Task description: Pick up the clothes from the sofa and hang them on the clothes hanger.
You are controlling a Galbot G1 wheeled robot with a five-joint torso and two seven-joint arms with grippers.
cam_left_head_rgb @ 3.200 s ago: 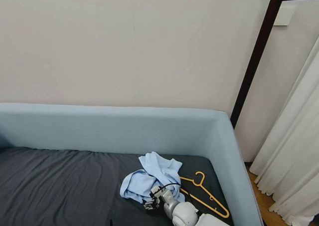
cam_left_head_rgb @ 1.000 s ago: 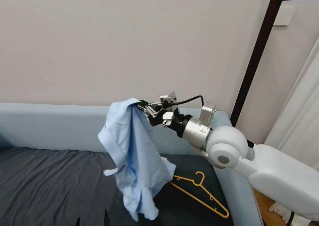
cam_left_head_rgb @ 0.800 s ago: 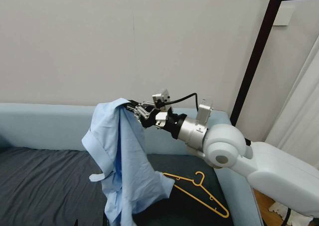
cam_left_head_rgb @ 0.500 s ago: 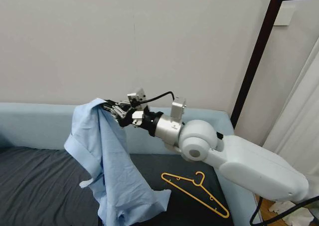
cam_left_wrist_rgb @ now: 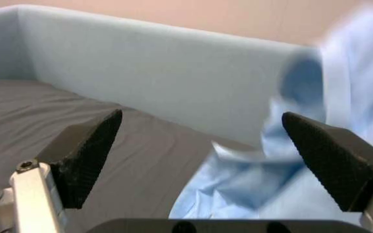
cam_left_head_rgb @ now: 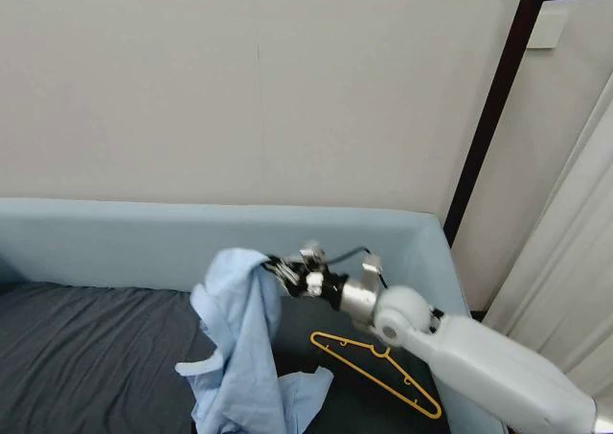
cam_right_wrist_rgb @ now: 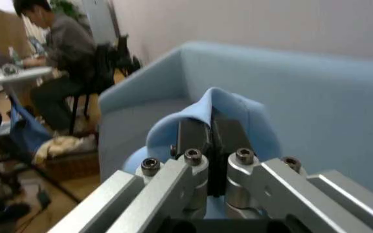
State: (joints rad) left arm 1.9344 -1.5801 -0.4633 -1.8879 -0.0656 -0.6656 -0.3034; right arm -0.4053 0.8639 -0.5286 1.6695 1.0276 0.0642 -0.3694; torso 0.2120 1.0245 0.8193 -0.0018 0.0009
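My right gripper (cam_left_head_rgb: 271, 262) is shut on the collar of a light blue shirt (cam_left_head_rgb: 241, 348), which hangs from it above the sofa seat with its lower end bunched on the dark cushion. In the right wrist view the fingers (cam_right_wrist_rgb: 211, 137) pinch a fold of the blue shirt (cam_right_wrist_rgb: 238, 109). A yellow clothes hanger (cam_left_head_rgb: 378, 367) lies flat on the seat to the right of the shirt. My left gripper (cam_left_wrist_rgb: 206, 165) is open, its black fingertips (cam_left_wrist_rgb: 86, 153) wide apart, facing the shirt (cam_left_wrist_rgb: 290, 160) from a short way off.
The pale blue sofa backrest (cam_left_head_rgb: 115, 238) runs across the view, with a dark grey seat cover (cam_left_head_rgb: 86, 357). A dark clothes rack post (cam_left_head_rgb: 488, 108) rises at the right beside a white curtain (cam_left_head_rgb: 565, 290). In the right wrist view a person sits at a desk beyond the sofa's end.
My right gripper lifted the shirt off the sofa, swung it left, and has now dropped lower and back toward the centre. The shirt's hem now rests on the seat.
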